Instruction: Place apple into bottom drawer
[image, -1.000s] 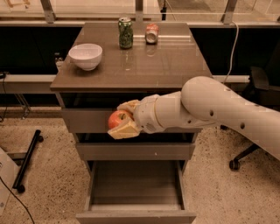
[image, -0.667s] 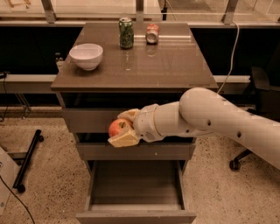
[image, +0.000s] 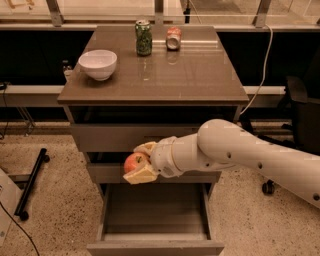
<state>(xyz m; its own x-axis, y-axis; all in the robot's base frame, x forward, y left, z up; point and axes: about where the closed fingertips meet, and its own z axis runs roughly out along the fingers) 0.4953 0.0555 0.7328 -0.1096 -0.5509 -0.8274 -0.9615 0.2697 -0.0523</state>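
Note:
My gripper (image: 136, 163) is shut on the apple (image: 133, 162), a small red-orange fruit held between two pale fingers (image: 142, 174). It hangs in front of the middle drawer front, above the left part of the bottom drawer (image: 156, 216). The bottom drawer is pulled out; its flat tray holds nothing that I can see. My white arm (image: 235, 150) reaches in from the right.
On the cabinet top (image: 200, 75) stand a white bowl (image: 98, 63), a green can (image: 143, 37) and a red-and-white can (image: 173, 38) lying on its side. A black stand (image: 31, 182) lies on the floor at the left. An office chair (image: 300, 115) is at the right.
My gripper with the apple has moved slightly down and a little left, toward the open bottom drawer. The arm has lowered with it.

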